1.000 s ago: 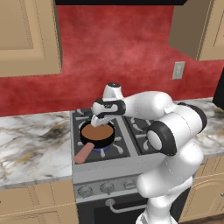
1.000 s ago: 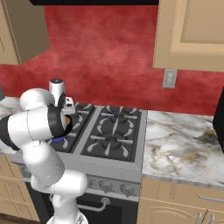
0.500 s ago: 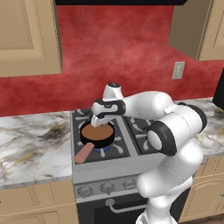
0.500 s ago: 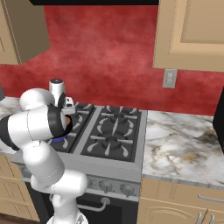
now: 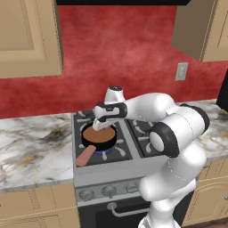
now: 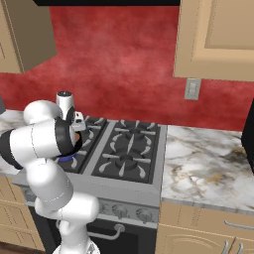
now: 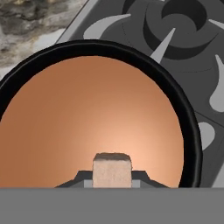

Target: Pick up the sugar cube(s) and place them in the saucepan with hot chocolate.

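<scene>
A small pale sugar cube [image 7: 112, 169] was held between the two dark fingertips [image 7: 83, 178] of the gripper [image 7: 112, 180], the jaws drawn narrow and closed on its sides, as was seen from the hand view. Directly beyond the cube, the brown liquid of the saucepan [image 7: 192, 144] was spread across that view, ringed by the pan's black rim, so that the held cube was placed above the hot chocolate and within the circle of the rim. In the left base view the gripper [image 5: 101, 126] was seen poised just over the saucepan [image 5: 99, 141], which was set on the front left burner of the stove [image 5: 116, 160], with its short pink handle [image 5: 84, 155] pointed toward the front left corner of the cooktop. Whether the cube was touching the liquid could not be told. The arm [image 5: 151, 107] was stretched leftward from the base across the stove, below the red wall [image 5: 120, 53]. A marble counter [image 5: 31, 147] was laid to the left of the stove, well apart from the pan. In the right base view the hand was largely hidden behind the arm [image 6: 47, 139], and only part of the pan could be made out there
</scene>
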{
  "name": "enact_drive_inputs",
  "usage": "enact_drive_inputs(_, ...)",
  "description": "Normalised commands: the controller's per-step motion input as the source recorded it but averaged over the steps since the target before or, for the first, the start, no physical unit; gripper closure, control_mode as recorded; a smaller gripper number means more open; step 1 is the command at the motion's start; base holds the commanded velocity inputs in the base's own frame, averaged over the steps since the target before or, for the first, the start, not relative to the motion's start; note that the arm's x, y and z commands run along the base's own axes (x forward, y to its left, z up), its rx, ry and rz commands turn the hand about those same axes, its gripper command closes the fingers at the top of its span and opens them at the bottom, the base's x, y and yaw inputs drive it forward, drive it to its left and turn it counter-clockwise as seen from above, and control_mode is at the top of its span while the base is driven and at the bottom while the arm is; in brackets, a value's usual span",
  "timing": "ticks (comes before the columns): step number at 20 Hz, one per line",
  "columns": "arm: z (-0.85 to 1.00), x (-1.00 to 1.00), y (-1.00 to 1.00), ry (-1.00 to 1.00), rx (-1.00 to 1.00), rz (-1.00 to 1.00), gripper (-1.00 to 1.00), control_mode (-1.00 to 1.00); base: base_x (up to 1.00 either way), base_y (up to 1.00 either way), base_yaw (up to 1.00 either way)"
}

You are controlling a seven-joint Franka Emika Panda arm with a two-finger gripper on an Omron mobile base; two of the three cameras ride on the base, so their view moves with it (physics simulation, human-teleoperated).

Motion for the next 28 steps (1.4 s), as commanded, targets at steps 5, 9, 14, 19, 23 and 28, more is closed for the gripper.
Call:
enact_drive_inputs(5, 0.00, 0.00, 0.00, 0.00, 0.02, 0.00, -1.00, -1.00, 0.00, 0.00, 0.00)
enact_drive_inputs(9, 0.00, -0.01, 0.00, 0.00, 0.00, 0.00, -1.00, -1.00, 0.00, 0.00, 0.00)
enact_drive_inputs(14, 0.00, -0.03, 0.00, 0.00, 0.00, 0.00, -1.00, -1.00, 0.00, 0.00, 0.00)
enact_drive_inputs(19, 0.02, -0.07, 0.00, -0.01, 0.00, 0.00, -1.00, -1.00, 0.00, 0.00, 0.00)
enact_drive_inputs(23, 0.20, -0.18, 0.00, -0.04, 0.00, 0.00, -1.00, -1.00, 0.00, 0.00, 0.00)
enact_drive_inputs(28, 0.52, -0.05, -0.03, -0.06, 0.00, 0.00, -1.00, -1.00, 0.00, 0.00, 0.00)
